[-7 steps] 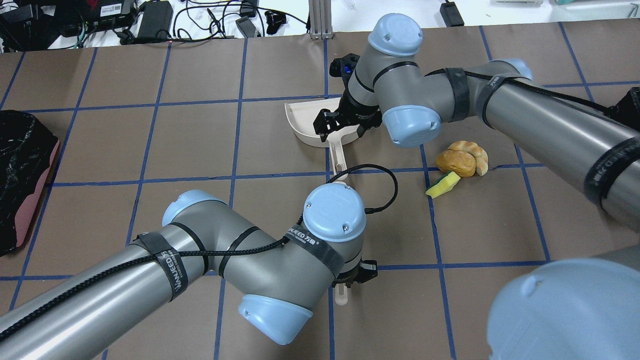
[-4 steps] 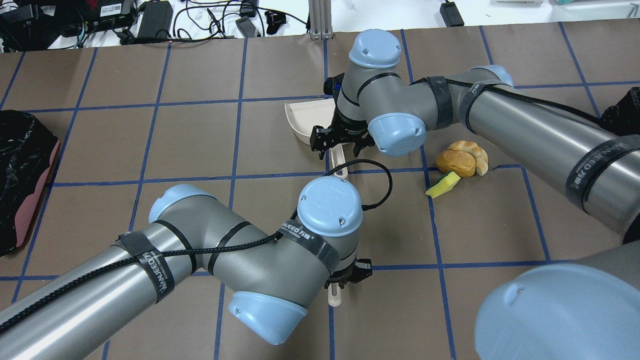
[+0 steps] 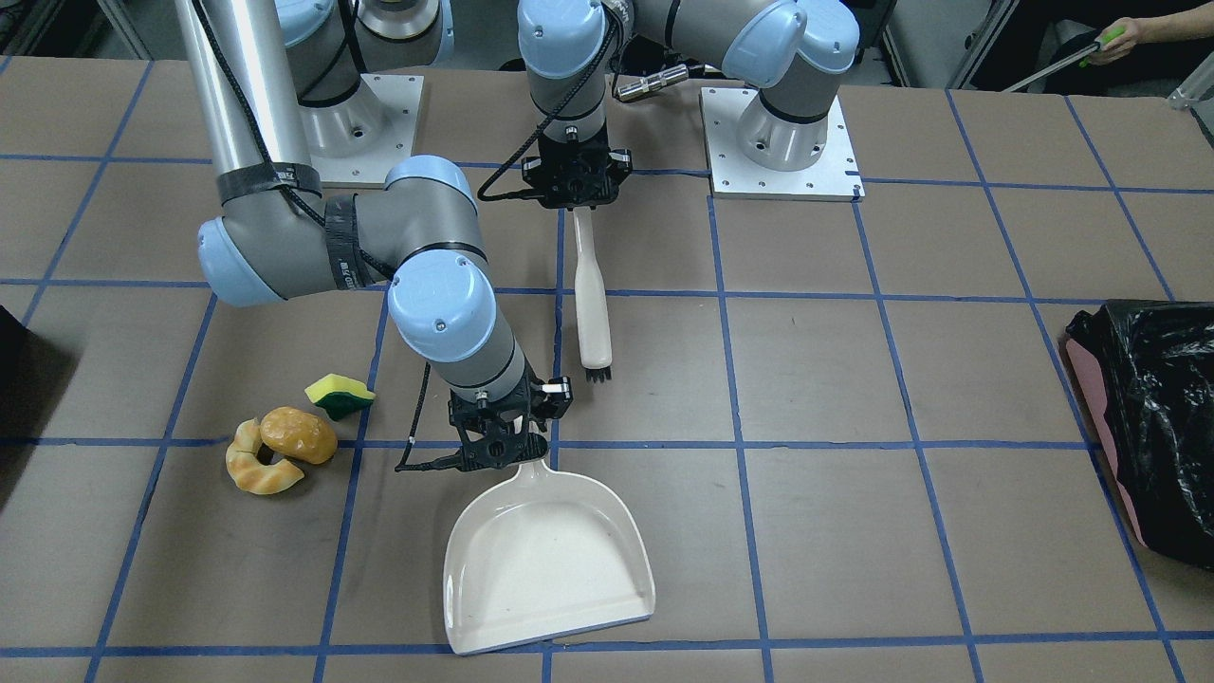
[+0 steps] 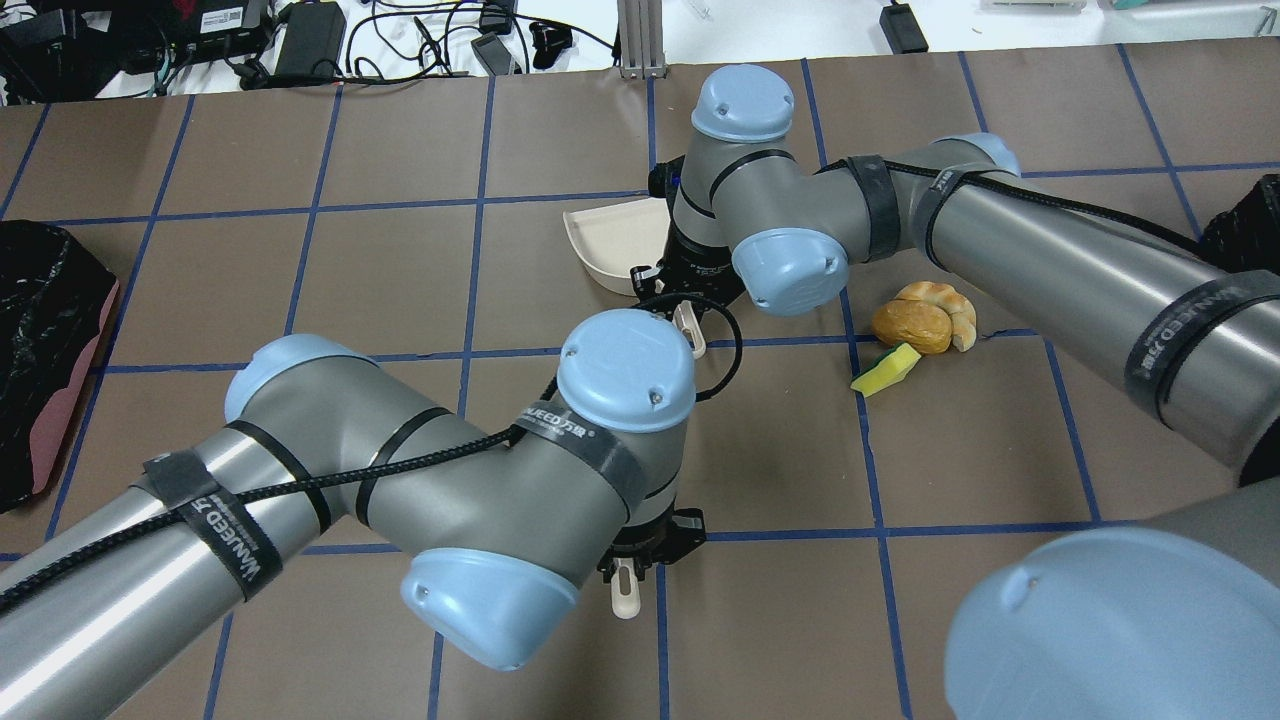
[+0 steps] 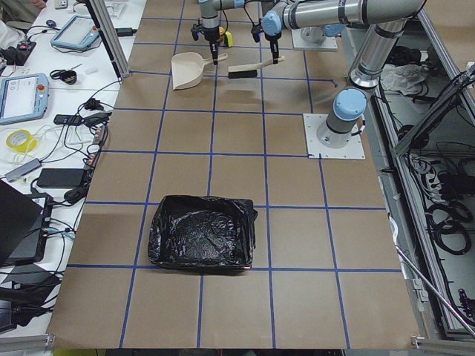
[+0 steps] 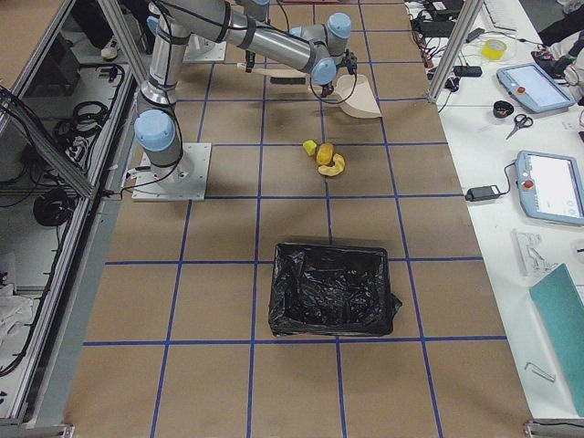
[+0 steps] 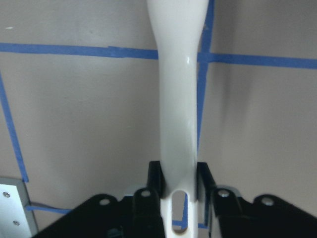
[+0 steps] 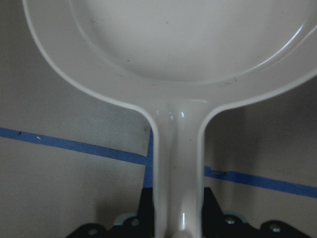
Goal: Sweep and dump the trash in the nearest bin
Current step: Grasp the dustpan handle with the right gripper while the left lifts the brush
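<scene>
The trash lies together on the brown table: a bread roll (image 3: pixel 298 433) (image 4: pixel 911 325), a croissant (image 3: pixel 256 467) (image 4: pixel 945 300) and a yellow-green sponge (image 3: pixel 340 396) (image 4: pixel 886 369). My right gripper (image 3: pixel 503 444) (image 8: pixel 176 201) is shut on the handle of a white dustpan (image 3: pixel 545 560) (image 4: pixel 612 240), a little to the side of the trash. My left gripper (image 3: pixel 574 190) (image 7: pixel 178 173) is shut on the handle of a white brush (image 3: pixel 590 304) with black bristles. The dark bin (image 4: pixel 1245 225) shows as a sliver at the right edge, and fully in the exterior right view (image 6: pixel 333 287).
A pink bin (image 4: pixel 40 350) (image 3: pixel 1148 417) lined with a black bag stands at the table's far left end. Cables and power supplies (image 4: pixel 300 40) lie beyond the far edge. Both arm bases (image 3: pixel 778 142) stand on plates at the robot's side.
My right gripper has come down onto the dustpan handle and closed on it; the pan has turned slightly. My left arm has shifted left with the brush.
</scene>
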Robot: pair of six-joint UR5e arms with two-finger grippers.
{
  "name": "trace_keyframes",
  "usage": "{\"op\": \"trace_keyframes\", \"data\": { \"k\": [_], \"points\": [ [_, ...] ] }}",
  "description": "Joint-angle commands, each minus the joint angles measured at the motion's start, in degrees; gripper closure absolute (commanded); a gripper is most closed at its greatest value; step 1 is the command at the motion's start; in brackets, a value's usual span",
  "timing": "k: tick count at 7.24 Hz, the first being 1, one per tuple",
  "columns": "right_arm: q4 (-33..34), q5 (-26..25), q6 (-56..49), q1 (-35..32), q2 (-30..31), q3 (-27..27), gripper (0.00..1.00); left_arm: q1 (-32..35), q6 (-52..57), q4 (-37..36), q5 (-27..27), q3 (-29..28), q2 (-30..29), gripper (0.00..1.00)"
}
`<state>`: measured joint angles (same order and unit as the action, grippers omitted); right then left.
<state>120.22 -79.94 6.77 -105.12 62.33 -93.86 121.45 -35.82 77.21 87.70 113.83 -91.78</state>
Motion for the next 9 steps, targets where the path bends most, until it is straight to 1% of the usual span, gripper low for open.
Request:
{"op": "trace_keyframes", "data": {
  "k": [1, 3, 4, 5, 6, 7, 8, 9],
  "points": [
    [-0.16, -0.31, -0.09, 0.0, -0.01, 0.25, 0.86, -6.46, 7.04, 4.85, 0.01, -1.06, 2.39, 1.0],
    [-0.51, -0.57, -0.97, 1.04, 1.47, 1.04, 0.87, -13.49, 14.08, 10.65, 0.1, -4.56, 3.36, 1.0],
    [-5.65, -1.96, -3.5, 2.88, 2.87, 2.61, 0.87, -18.14, 16.37, 12.24, 0.19, -7.71, 3.36, 1.0],
    [-11.44, -4.24, -9.09, 5.42, 5.15, 3.5, 0.93, -21.92, 19.96, 12.87, 0.71, -10.35, 3.19, 1.0],
    [-16.37, -7.39, -17.24, 8.75, 8.04, 3.5, 0.94, -24.83, 22.7, 12.61, 0.71, -11.42, 2.93, 1.0],
    [-21.47, -11.43, -26.28, 12.62, 10.77, 3.33, 0.95, -25.82, 22.81, 12.09, 0.54, -11.78, 1.44, 1.0],
    [-26.39, -13.9, -34.38, 16.83, 12.89, 3.15, 0.99, -25.83, 20.72, 10.17, 0.02, -11.79, 0.82, 1.0],
    [-27.31, -17.93, -42.46, 21.05, 13.6, 3.24, 1.0, -25.48, 16.87, 7.8, -0.42, -11.87, -0.06, 1.0]
  ]
}}
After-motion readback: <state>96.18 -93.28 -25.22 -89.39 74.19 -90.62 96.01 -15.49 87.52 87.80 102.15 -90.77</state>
